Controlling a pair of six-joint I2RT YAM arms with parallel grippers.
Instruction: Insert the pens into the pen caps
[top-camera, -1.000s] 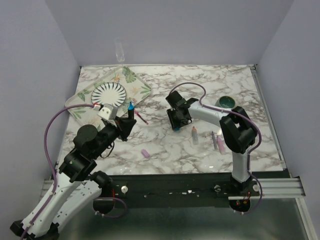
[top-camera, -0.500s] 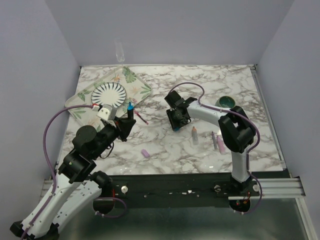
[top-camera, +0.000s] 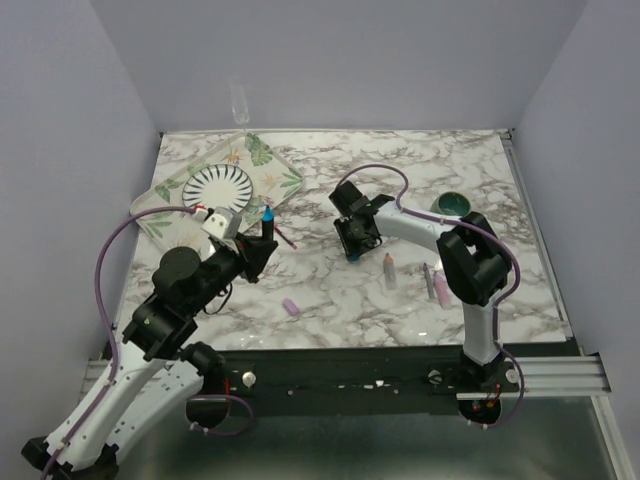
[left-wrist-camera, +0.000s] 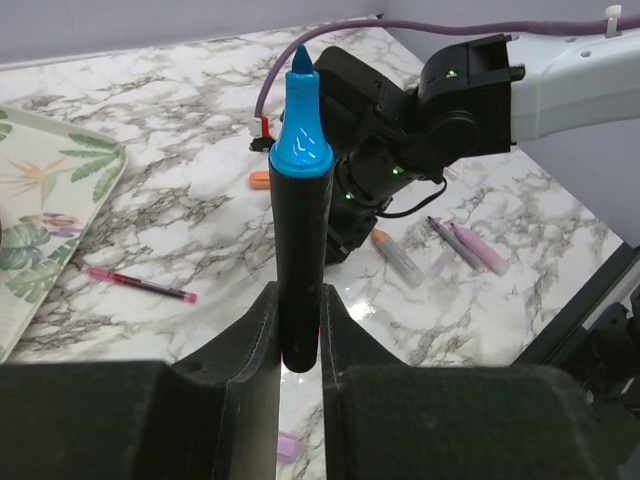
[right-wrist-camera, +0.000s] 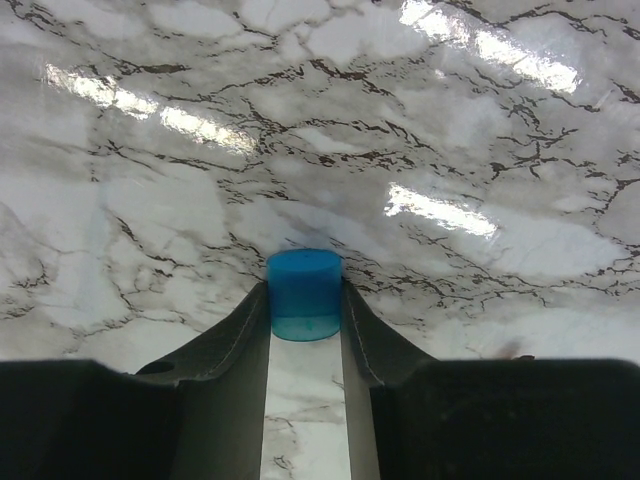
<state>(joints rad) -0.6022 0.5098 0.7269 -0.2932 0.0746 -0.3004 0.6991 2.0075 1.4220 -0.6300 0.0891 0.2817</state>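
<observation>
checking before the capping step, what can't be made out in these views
- blue cap: in the top view it is almost wholly hidden under the right end effector.
- black marker: in the left wrist view its bottom end is sunk between the fingers of the left end effector.
- orange cap: in the left wrist view it is partly behind the marker.

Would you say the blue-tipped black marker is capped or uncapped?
Uncapped: the black marker held by the left gripper shows its bare blue tip; the stubby blue cap sits in the right gripper.

light: bright, even | glare: streaks on marble table (right-wrist-camera: 440, 215) | focus: sharp
</observation>
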